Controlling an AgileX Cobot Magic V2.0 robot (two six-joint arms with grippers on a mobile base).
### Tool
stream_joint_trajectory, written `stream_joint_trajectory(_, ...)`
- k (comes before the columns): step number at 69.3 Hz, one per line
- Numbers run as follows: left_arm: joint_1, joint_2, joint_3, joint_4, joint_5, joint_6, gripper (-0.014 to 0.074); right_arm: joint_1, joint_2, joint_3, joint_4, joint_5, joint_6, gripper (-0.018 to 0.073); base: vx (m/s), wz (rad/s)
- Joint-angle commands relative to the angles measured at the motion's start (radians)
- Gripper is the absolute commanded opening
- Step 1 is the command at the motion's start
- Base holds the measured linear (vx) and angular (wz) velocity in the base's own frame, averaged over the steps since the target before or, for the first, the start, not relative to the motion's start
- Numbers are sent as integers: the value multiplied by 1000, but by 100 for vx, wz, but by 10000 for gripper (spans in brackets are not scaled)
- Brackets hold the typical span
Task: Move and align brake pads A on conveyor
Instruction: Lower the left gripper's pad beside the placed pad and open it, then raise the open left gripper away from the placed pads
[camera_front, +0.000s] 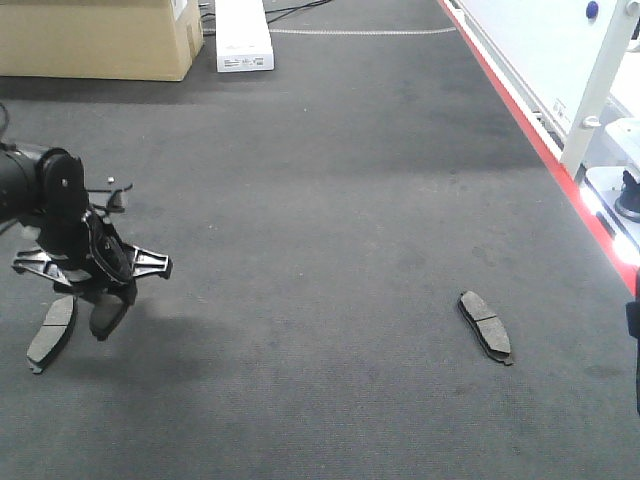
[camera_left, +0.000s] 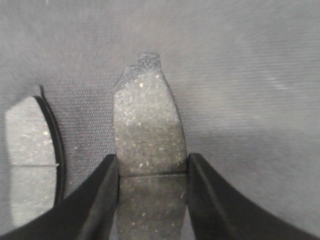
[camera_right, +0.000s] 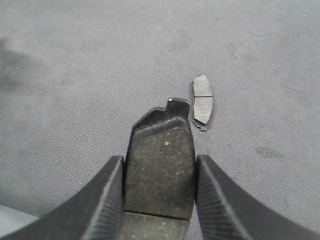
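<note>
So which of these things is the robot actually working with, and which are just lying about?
Part of the job:
- pad in the left claw
- pad in the right claw
- pad lying beside the left claw
- pad lying on the right
- conveyor belt

Just lying about:
- cardboard box
- white box
- white frame beyond the red strip

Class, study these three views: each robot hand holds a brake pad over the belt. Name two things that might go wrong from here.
1. The left hand carries its pad low, right beside a pad already on the belt; lowering it could knock that one askew.
2. The right hand grips its pad by the edges only, so it might slip or tilt on release and land out of line with the lying pad.
</note>
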Motion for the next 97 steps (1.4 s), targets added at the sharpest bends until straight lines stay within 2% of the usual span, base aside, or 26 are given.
stream_joint_trajectory(1, 3, -27, -38, -12, -32, -10, -6, -1, -1, -28, 0, -71, -10, -8, 0, 0)
stream_joint_trajectory(21, 3, 38, -35, -19, -18, -29, -2, -1, -1, -28, 0, -71, -10, -8, 0, 0)
stream_joint_trajectory(31, 3, 38, -35, -19, -23, -36, 41, -1, -1, -28, 0, -71, -10, -8, 0, 0)
stream_joint_trajectory(41, 3, 38, -35, -19, -21, -36, 184, -1, -1, -28, 0, -71, -10, -8, 0, 0)
stream_joint_trajectory(59, 3, 38, -35, -20, 5, -23, 616, -1, -1, -28, 0, -71, -10, -8, 0, 0)
stream_joint_trajectory(67, 2, 30, -35, -40, 32, 27, 728, -1, -1, -28, 0, -71, -10, -8, 0, 0)
stream_joint_trajectory(78, 1, -34, -35, -63, 32, 91, 711, -1, -1, -28, 0, -71, -10, -8, 0, 0)
stream_joint_trajectory(97, -2, -280, -35, -73, 30, 186, 596, -1, -1, -28, 0, -71, -10, -8, 0, 0)
